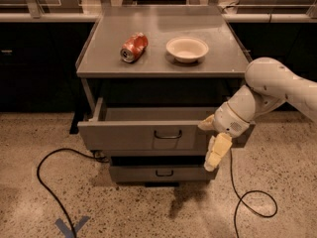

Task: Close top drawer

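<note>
Top drawer (133,135) has the claw (205,147) at the right end of its front panel, fingers spread wide and holding nothing. One finger lies near the panel's upper edge and the other hangs past its lower edge. The arm reaches in from the right. The drawer juts partly out of the table (225,58), so the closing push looks about halfway done (the loop handle (167,134) is not gripped). The next move calls for a straight, level shove inward until the panel sits flush above the lower drawer (161,173).
</note>
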Controlling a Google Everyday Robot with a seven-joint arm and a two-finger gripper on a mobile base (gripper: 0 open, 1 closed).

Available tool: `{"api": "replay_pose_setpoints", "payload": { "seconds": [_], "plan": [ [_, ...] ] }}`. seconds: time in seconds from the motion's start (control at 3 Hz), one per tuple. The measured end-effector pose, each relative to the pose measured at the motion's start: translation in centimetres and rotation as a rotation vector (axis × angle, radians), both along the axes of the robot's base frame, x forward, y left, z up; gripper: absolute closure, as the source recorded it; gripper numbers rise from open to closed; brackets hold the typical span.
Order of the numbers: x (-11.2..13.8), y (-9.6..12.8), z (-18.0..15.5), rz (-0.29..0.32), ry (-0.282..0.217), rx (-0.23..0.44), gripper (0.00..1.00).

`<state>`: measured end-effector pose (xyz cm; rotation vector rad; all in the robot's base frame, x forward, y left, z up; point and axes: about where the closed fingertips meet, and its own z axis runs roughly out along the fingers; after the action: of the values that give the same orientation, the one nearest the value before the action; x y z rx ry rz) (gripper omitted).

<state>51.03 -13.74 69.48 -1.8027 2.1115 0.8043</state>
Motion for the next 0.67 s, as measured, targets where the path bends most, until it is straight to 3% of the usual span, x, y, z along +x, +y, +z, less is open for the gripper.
{"api": "replay_pose_setpoints", "payload": {
  "seconds": [0.67],
  "plan": [
    [0.97,-0.35,-1.54,-0.014,0.042,0.011,0.00]
  ]
}}
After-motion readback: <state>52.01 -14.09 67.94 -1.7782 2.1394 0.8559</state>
